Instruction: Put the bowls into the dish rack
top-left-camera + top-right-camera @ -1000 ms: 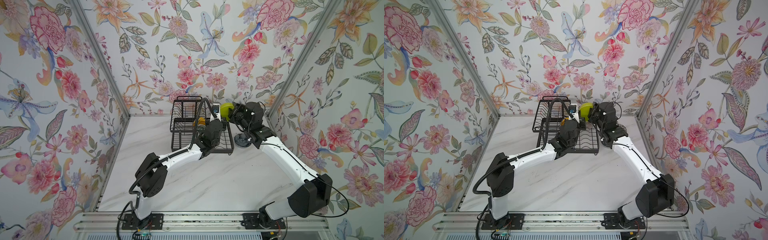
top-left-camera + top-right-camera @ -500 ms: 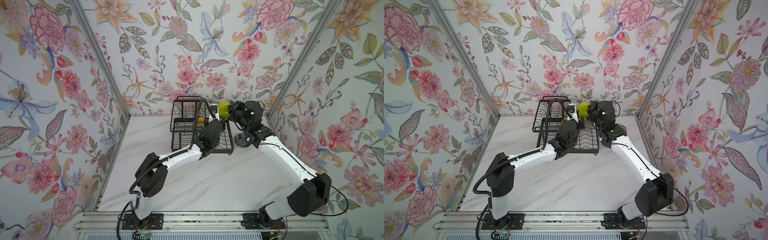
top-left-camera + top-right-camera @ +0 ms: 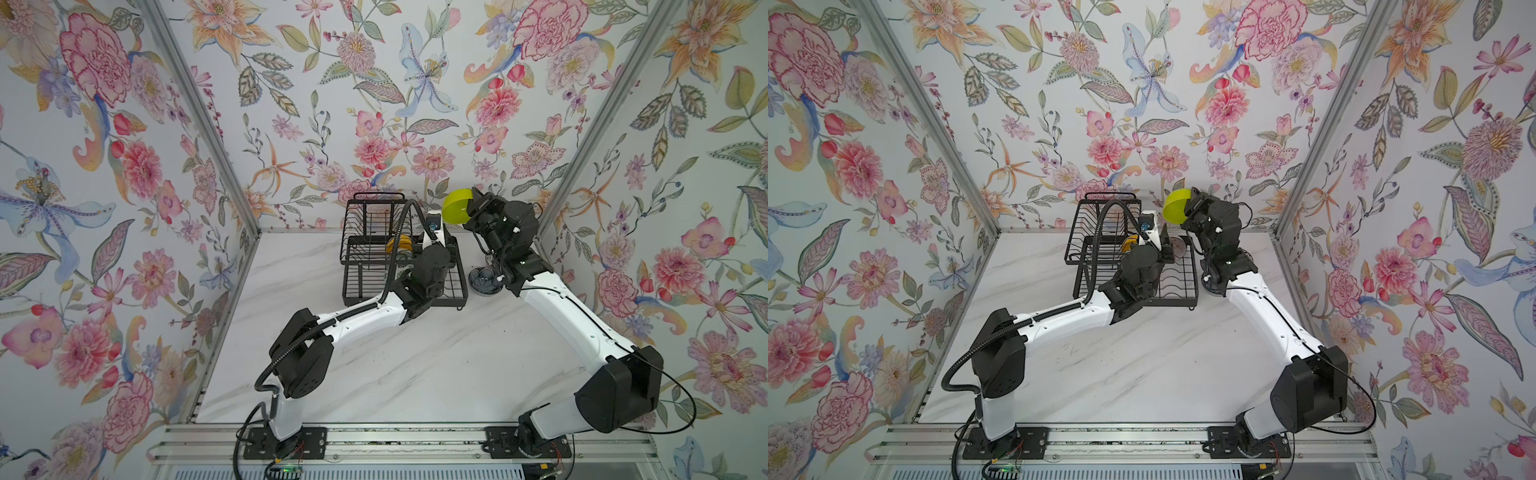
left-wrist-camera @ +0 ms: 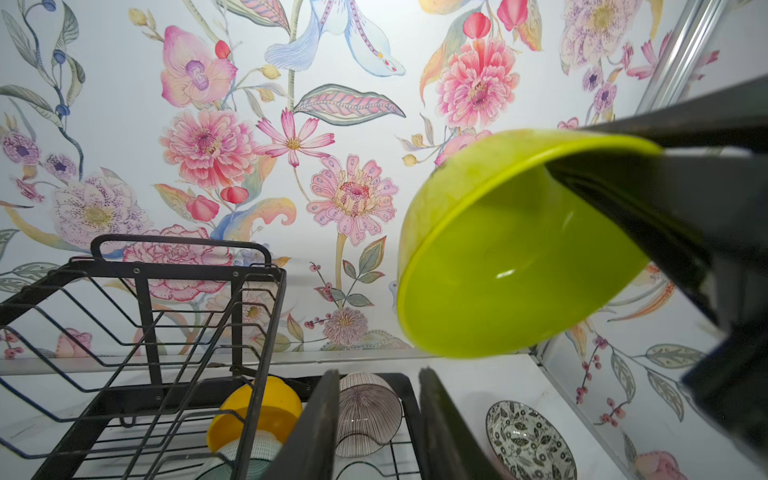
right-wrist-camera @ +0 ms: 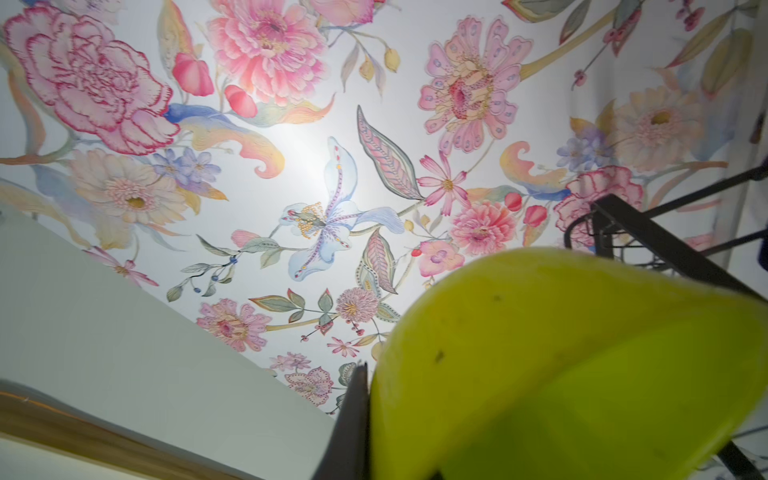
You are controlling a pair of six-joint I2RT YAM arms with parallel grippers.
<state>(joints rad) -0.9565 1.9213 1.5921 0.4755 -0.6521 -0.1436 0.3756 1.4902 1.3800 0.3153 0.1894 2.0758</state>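
My right gripper [image 3: 473, 204] is shut on the rim of the lime green bowl [image 3: 455, 205], held tilted in the air beyond the far right corner of the black wire dish rack [image 3: 361, 286]. The right wrist view shows one finger [image 5: 353, 415] pressed against that bowl [image 5: 561, 365]. My left gripper [image 4: 379, 374] stands open over the lower tray with nothing between its fingers. Just beyond it the pink-brown ribbed bowl [image 4: 368, 411] stands in a slot. A yellow bowl [image 4: 257, 409] and a pale aqua bowl [image 4: 245, 455] also sit in the tray.
A black-and-white patterned bowl [image 4: 528, 440] lies on the marble table right of the rack. A dark blue floral bowl [image 3: 482, 280] sits under the right arm. The raised basket [image 4: 183, 270] stands at the rack's far left. Floral walls close in behind and beside.
My left gripper's jaws have come apart by the ribbed bowl. The right gripper has closed on the lime green bowl and carried it a little higher.
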